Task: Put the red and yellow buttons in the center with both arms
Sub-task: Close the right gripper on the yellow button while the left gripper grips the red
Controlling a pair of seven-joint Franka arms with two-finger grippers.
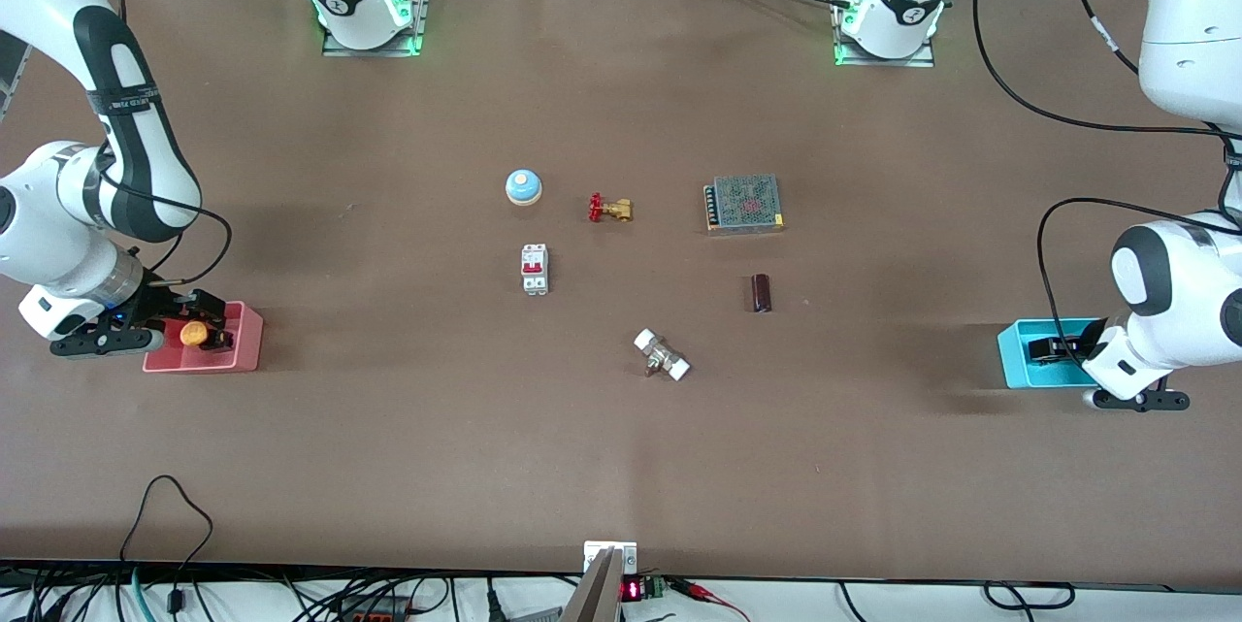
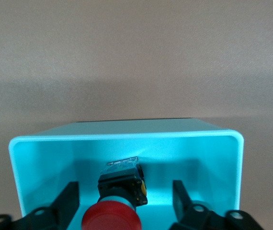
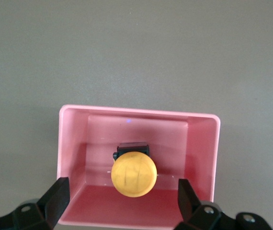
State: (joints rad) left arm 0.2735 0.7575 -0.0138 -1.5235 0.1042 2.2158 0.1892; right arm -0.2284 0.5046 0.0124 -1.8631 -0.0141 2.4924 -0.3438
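Brown worktop: our left gripper and right gripper, jaws open, straddle red button and yellow button; off-centre closing could tip either.

Red button is sitting btwn left gripper fingers w/ gaps both sides, cyan tray walls hemming it. Yellow button is sitting likewise in pink tray. Bell, valve, breaker are crowding table mid.

Red button: round glossy red mushroom cap on a small black body, lying inside the cyan plastic tray, at the table's 3 o'clock edge.
Yellow button: round orange-yellow cap on a black body, cap up, inside the pink plastic tray, at 9 o'clock.
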